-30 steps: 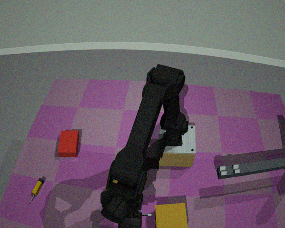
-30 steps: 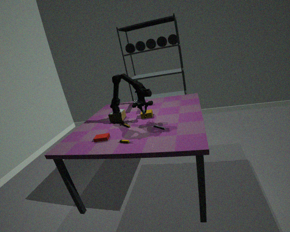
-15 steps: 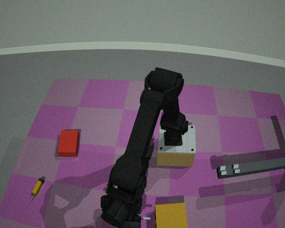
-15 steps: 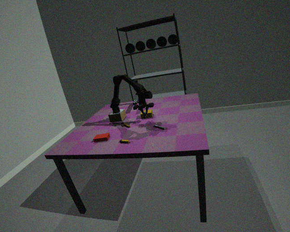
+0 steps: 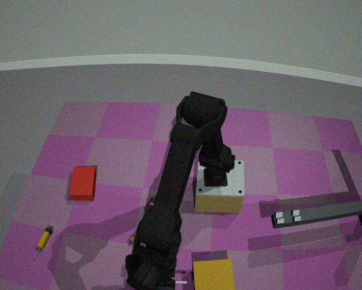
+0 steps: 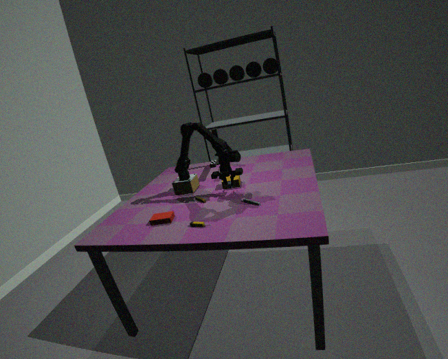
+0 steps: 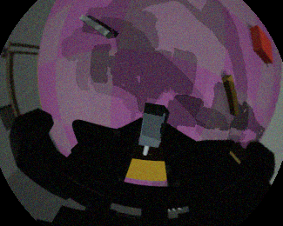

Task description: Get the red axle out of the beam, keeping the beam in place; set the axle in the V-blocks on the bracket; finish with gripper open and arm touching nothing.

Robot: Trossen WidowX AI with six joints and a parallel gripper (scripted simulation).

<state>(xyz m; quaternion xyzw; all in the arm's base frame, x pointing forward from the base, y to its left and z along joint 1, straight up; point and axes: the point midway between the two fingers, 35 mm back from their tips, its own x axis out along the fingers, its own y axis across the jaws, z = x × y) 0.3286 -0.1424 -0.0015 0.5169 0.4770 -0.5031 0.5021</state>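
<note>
My gripper (image 7: pixel 151 122) (image 6: pixel 229 184) is shut on a grey tool with a dark end. The tool (image 7: pixel 152 123) ends in a short pale shaft, which also shows in the top view (image 5: pixel 181 281), pointing at the yellow block. The yellow block (image 5: pixel 212 274) (image 7: pixel 146 170) (image 6: pixel 236 180), which looks like the beam, is close beside the gripper and cut off by the lower edge of the top view. Whether the shaft touches it I cannot tell. The red axle is not visible. The grey bracket (image 5: pixel 327 212) carries pale V-blocks (image 5: pixel 296 213) near its free end, with nothing in them.
A red block (image 5: pixel 83 182) (image 6: pixel 162 216) (image 7: pixel 261 43) and a yellow screwdriver (image 5: pixel 44 239) (image 6: pixel 197 223) lie on the left. A yellow piece (image 6: pixel 200 199) (image 7: pixel 230 95) and a grey-and-black stick (image 6: pixel 250 201) (image 7: pixel 97 26) also lie on the table. The arm stands on a metal-topped box (image 5: pixel 219 203).
</note>
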